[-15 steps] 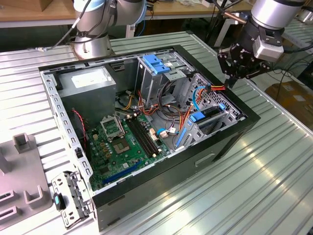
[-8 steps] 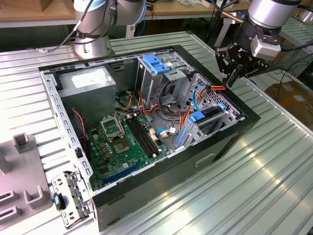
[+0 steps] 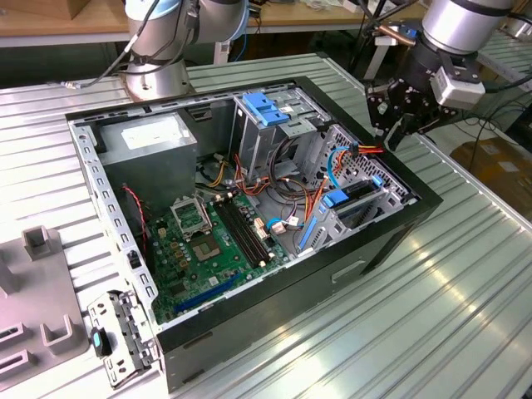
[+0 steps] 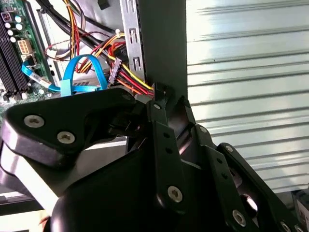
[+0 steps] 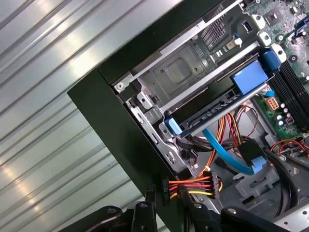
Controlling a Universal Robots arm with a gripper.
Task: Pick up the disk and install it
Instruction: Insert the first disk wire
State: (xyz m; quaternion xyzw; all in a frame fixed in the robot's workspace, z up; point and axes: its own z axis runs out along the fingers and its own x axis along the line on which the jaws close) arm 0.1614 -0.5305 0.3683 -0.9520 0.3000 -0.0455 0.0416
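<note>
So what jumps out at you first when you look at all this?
An open black computer case lying on its side on a ribbed metal table, its green motherboard and tangled coloured cables laid bare. Above the case's corner on the exterior view's right hangs the robot's black hand, close to a red, yellow and black cable plug.

The exterior view looks down at an angle from off the arm, taking in the whole open computer case (image 3: 249, 216) on the ribbed surface (image 3: 432, 299). Both wrist views look close past the gripper (image 5: 166, 203) at the case's edge, sharing the red-yellow cable bundle (image 4: 130, 79).
</note>
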